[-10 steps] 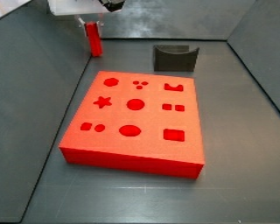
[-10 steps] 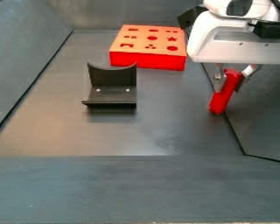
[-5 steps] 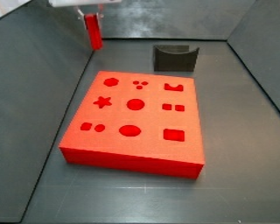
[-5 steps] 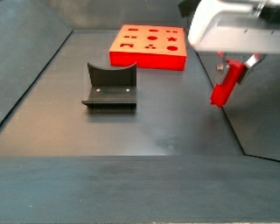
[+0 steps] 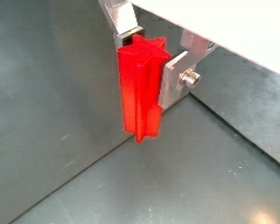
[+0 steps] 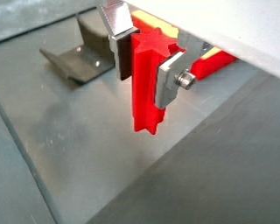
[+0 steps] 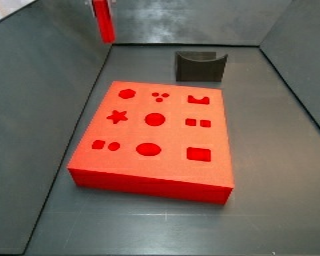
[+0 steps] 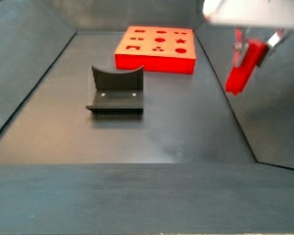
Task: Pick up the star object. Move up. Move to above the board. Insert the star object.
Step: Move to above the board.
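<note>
Star object (image 5: 140, 87) hangs upright between the gripper (image 5: 152, 63) fingers, its upper part clamped between two flat silver plates closed against its sides, the lower end free and pointing down at the grey bench (image 5: 60, 131). In a wrist view the same red peg (image 6: 149, 83) shows its ridged profile clearly, with one silver finger (image 6: 170, 79) pressed to its flank and a bolt head on that plate. Behind it in that view stands the dark grey U-shaped holder (image 6: 84, 52), and a strip of the board (image 6: 213, 61) peeks out beyond the gripper. In a side view the peg (image 8: 243, 62) hangs clear of the bench at about 2 o'clock from the holder (image 8: 115, 90), with the gripper (image 8: 255, 37) above it (most of the gripper body is cut off by the frame edge). The board (image 8: 158, 48) lies farther back, at roughly 12 o'clock from the holder, well apart from the peg. In a side view the board (image 7: 156, 135) fills the middle, its shaped holes open, while the peg (image 7: 103, 18) shows only as a red strip at about 11 o'clock.
</note>
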### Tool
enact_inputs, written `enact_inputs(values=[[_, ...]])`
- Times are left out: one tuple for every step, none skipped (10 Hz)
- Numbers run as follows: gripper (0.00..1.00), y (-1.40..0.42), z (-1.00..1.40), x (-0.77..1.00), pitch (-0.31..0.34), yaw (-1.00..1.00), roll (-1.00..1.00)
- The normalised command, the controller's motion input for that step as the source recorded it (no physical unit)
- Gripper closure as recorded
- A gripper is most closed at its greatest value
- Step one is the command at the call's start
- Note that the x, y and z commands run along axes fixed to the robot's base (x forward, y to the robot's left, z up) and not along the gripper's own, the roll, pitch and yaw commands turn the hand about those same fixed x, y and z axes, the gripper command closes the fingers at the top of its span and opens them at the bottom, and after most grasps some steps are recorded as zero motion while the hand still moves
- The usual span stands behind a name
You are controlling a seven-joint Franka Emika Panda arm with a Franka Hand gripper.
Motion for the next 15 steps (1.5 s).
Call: enact_inputs(values=[[1.0,-0.17,1.0,-0.04,-0.011,-0.04,-0.01],[1.0,-0.16,1.0,-0.04,0.007,-0.02,0.0],[1.0,-0.14,1.0,-0.04,0.025,0.0,0.01],[1.0,-0.12,1.0,-0.04,0.033,0.01,0.01],[1.0,-0.09,0.96,-0.03,0.052,0.02,0.01],[1.0,-0.07,0.81,-0.01,0.067,0.02,0.01],[1.0,-0.04,0.66,0.0,0.083,0.02,0.01],[1.0,-0.03,0.5,0.01,0.093,0.02,0.02],[1.0,-0.02,0.3,0.01,0.097,0.02,0.02],[1.0,-1.0,0.29,0.49,0.654,-0.37,0.07],[1.0,-1.0,0.27,0.5,0.631,-0.34,0.07],[1.0,-1.0,0.27,0.51,0.57,-0.2,0.07],[1.0,-1.0,0.27,0.53,0.401,-0.1,-0.04],[1.0,-1.0,0.27,0.53,0.279,-0.04,-0.03],[1.0,-1.0,0.27,0.52,0.168,-0.01,0.0]])
